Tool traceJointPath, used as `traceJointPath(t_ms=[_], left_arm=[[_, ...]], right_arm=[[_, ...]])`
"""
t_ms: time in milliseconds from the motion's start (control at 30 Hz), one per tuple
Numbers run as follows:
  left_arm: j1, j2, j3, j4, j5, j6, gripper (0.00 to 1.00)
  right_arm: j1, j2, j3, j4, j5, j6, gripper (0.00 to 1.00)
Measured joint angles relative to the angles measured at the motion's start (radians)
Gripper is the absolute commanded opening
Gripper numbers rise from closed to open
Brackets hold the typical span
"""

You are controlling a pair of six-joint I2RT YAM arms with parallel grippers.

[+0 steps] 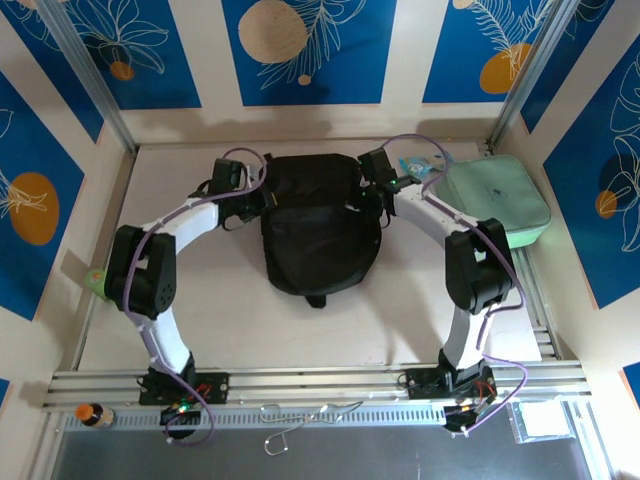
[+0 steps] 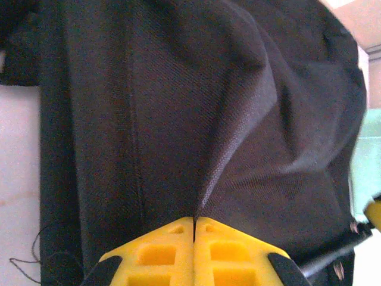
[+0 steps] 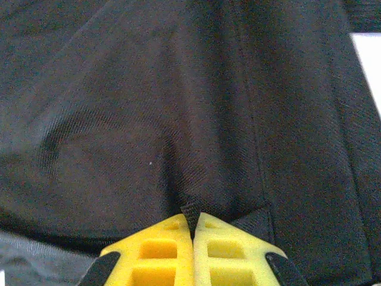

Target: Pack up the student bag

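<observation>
The student bag (image 1: 318,232), a large black fabric backpack, is held up between my grippers in the middle of the table. My left gripper (image 1: 262,203) is at the bag's left upper side and my right gripper (image 1: 378,196) at its right upper side. In the left wrist view the yellow fingers (image 2: 161,253) are pressed together on a raised fold of the bag's black cloth (image 2: 226,149). The right wrist view has the yellow fingers (image 3: 226,253) shut on a small woven tab of the bag (image 3: 189,211), with dark fabric (image 3: 178,107) spread beyond.
A mint-green zip case (image 1: 497,199) lies at the back right, close to the right arm. A small green object (image 1: 94,280) sits at the table's left edge, and an orange-capped bottle (image 1: 92,412) rests by the front rail. Metal posts stand at both back corners.
</observation>
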Motion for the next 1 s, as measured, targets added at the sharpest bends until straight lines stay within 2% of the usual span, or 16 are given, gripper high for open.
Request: traceJointPath(t_ms=[100, 167, 233, 333, 500, 567, 700, 867, 1000], left_arm=[[0.000, 0.010, 0.026, -0.018, -0.047, 0.035, 0.34], [0.002, 0.000, 0.030, -0.032, -0.087, 0.054, 0.46], [0.004, -0.021, 0.029, -0.060, -0.124, 0.071, 0.56], [0.004, -0.101, 0.009, -0.100, -0.190, 0.097, 0.68], [0.004, -0.347, -0.097, -0.129, -0.333, 0.149, 0.91], [0.005, -0.452, -0.162, -0.126, -0.416, 0.174, 1.00], [0.007, -0.611, -0.332, -0.093, -0.604, 0.208, 1.00], [0.010, -0.755, -0.587, -0.057, -0.861, 0.245, 1.00], [0.013, -0.843, -0.737, 0.002, -0.977, 0.301, 1.00]], right_arm=[[0.010, -0.014, -0.021, 0.015, 0.005, 0.003, 0.32], [0.009, -0.034, -0.028, 0.018, 0.024, -0.010, 0.52], [0.008, -0.080, -0.045, 0.023, 0.046, -0.032, 0.66], [0.006, -0.197, -0.080, 0.034, 0.095, -0.077, 0.80], [-0.003, -0.438, -0.192, 0.098, 0.195, -0.158, 1.00], [-0.010, -0.532, -0.264, 0.129, 0.251, -0.185, 0.99], [-0.030, -0.665, -0.422, 0.175, 0.367, -0.222, 0.99], [-0.100, -0.746, -0.583, 0.185, 0.495, -0.240, 0.99], [-0.170, -0.777, -0.709, 0.254, 0.539, -0.270, 0.99]])
